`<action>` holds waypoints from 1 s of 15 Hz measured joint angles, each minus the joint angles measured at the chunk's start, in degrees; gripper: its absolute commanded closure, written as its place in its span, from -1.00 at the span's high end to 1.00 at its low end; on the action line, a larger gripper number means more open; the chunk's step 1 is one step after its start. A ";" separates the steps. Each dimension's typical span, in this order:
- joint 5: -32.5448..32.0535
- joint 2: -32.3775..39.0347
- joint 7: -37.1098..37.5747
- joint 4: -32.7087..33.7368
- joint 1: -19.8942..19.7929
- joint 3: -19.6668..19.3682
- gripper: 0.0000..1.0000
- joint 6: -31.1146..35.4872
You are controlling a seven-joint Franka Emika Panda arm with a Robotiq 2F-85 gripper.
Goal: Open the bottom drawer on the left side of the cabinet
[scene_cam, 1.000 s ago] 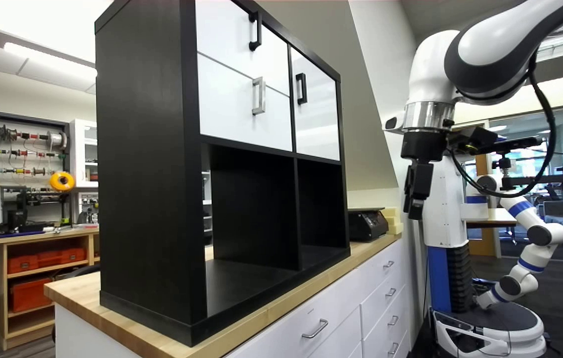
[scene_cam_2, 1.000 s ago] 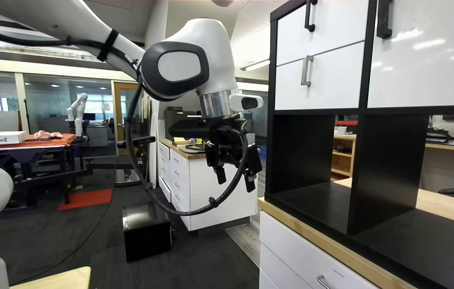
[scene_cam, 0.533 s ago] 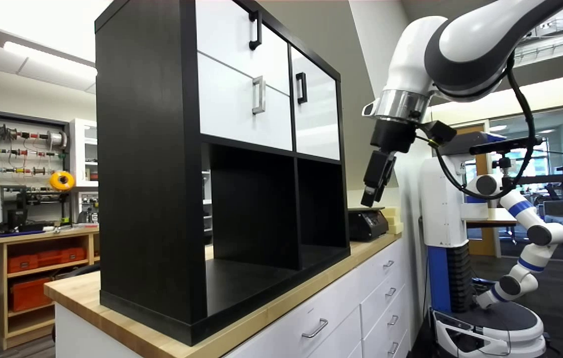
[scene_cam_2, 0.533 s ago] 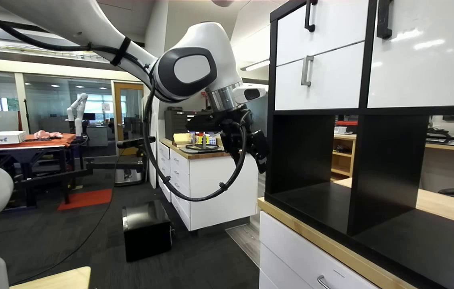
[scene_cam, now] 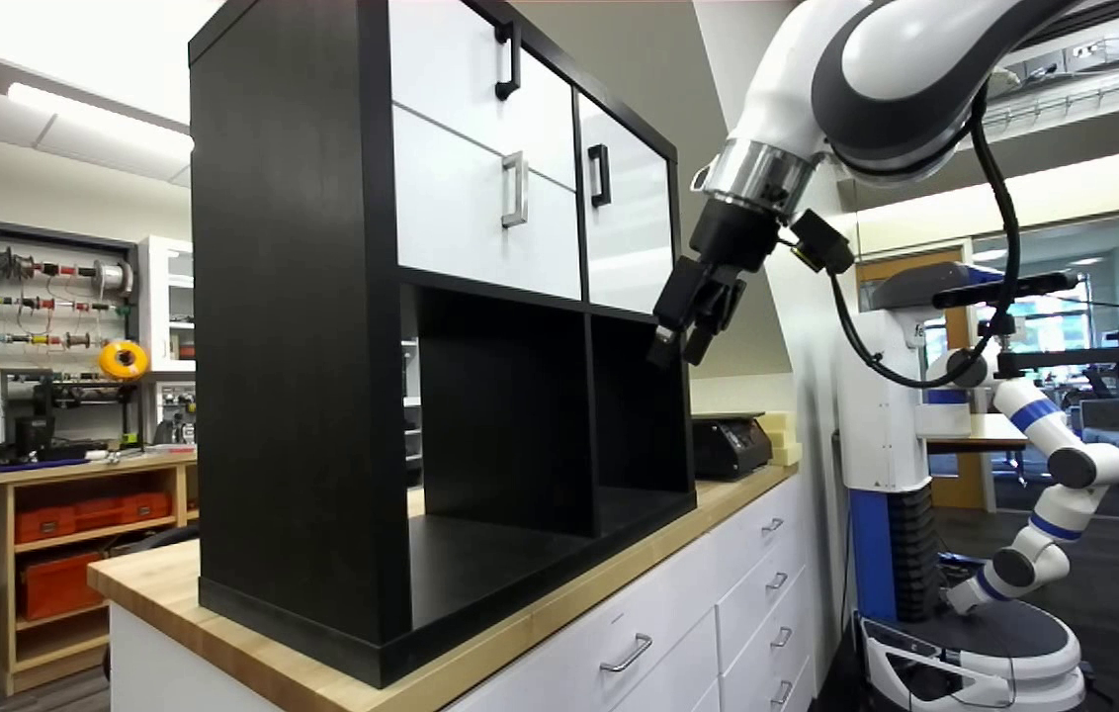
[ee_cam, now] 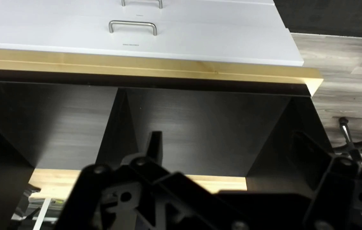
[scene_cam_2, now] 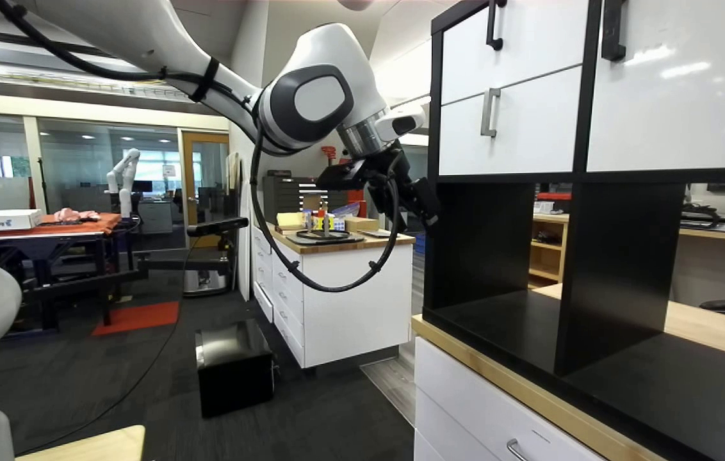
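The bottom drawer on the left side is the lower white front with a grey metal handle. It is flush and shut, also in an exterior view. It is out of view in the wrist view. The black cabinet stands on a counter; it also shows in an exterior view and the wrist view. My gripper is in front of the cabinet, lower than the drawer handle and apart from it. In the wrist view the gripper has its fingers wide apart with nothing between them.
An upper white drawer and a white door have black handles. Open cubbies lie below. The wooden counter edge juts out under the cabinet. A black device sits past the cabinet. A cable hangs from my arm.
My arm has moved toward the cabinet and the gripper has risen and tilted so its fingers point more at the cabinet front. The drawers and door have not moved.
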 measured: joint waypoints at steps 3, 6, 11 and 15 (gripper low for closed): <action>-0.86 0.13 0.87 1.75 -0.01 0.70 1.00 1.47; -1.87 0.26 1.12 3.54 -0.04 1.25 1.00 2.94; -3.54 0.31 1.79 6.17 -0.06 2.07 1.00 4.49; -3.58 0.33 1.80 6.35 -0.06 2.13 1.00 4.54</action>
